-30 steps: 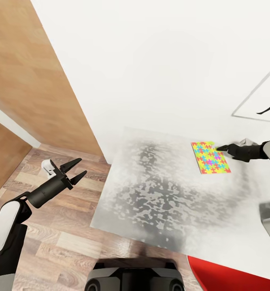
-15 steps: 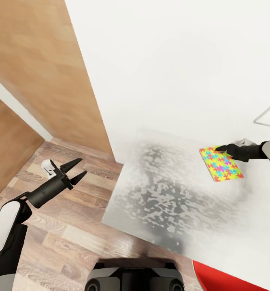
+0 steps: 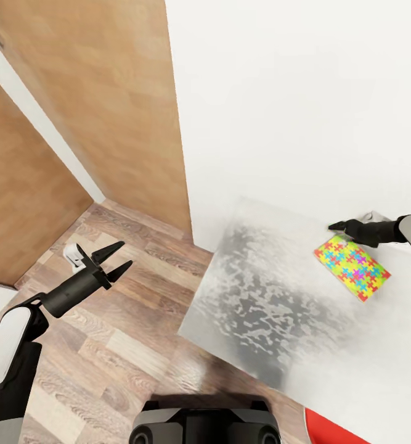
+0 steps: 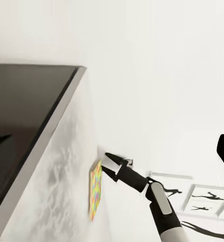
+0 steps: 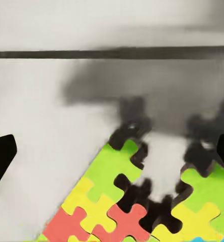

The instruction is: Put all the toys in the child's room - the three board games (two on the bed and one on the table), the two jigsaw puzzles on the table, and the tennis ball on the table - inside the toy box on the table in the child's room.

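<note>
— How would that jigsaw puzzle [image 3: 351, 267] handle, judging by its look?

— It appears a thin, flat, stiff sheet, likely light, and it lies flush on the table [image 3: 260, 308], so there is little edge to get under. A pinch across one short edge seems the best hold, perhaps after sliding it to the table's edge so a finger can pass beneath.

— And its appearance?

— A small rectangle covered in interlocking pieces of yellow, pink, blue, green and red-orange, set at a slant to the table's sides. In the right wrist view its corner shows a ragged border where the pale mottled top shows through between the pieces.

— Where does it lie?

— Near the table's far edge by the white wall [image 3: 304, 105], well away from the corner nearest the wooden door [image 3: 106, 117].

— The fingers?

— The right gripper [image 3: 336, 227] hovers at the puzzle's far corner, fingers spread wide on either side in its wrist view, gripping nothing. The left gripper [image 3: 117, 259] hangs over the plank floor [image 3: 100, 345], fingers parted and empty.
</note>
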